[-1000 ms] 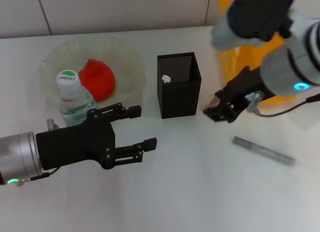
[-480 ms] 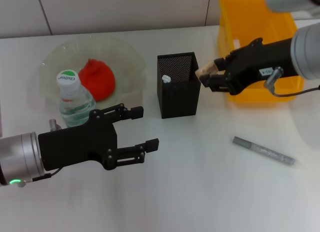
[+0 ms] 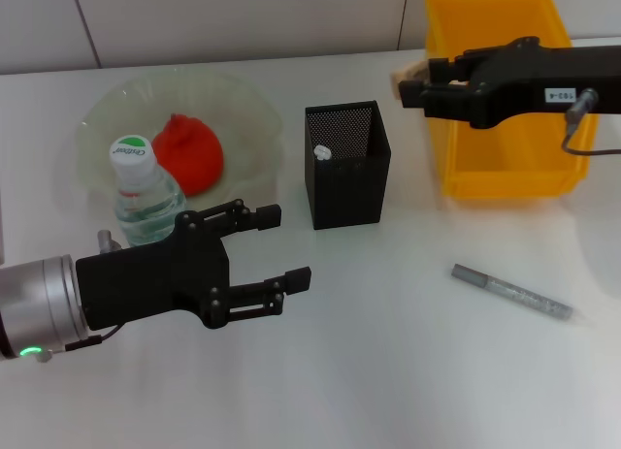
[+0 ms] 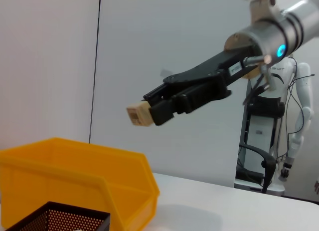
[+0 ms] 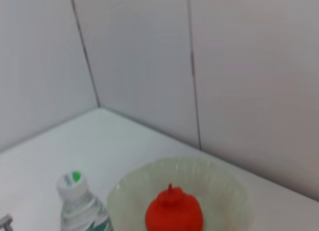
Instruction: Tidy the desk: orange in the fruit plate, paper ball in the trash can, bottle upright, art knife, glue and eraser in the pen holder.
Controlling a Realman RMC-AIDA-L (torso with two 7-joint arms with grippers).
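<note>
Right gripper (image 3: 415,80) clamped the eraser (image 3: 408,77) above the trash can (image 3: 505,168) edge, near the pen holder (image 3: 347,164). Left gripper (image 3: 275,247) hovered with fingers spread beside the bottle (image 3: 143,192).

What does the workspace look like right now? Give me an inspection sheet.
Surface: white desk, flat.
Orange: in the green fruit plate.
Bottle: upright beside the plate.
Pen holder: upright, a white tip showing inside.
Glue: lying on the desk, right of the holder.
Eraser: held in the air by the right hand, between the holder and the trash can.
Left hand: open, empty, in front of the bottle.
Clutter: nothing seen.
Cables: grey cable by the right arm.
Surroundings: panelled wall; another robot in the left wrist view.
</note>
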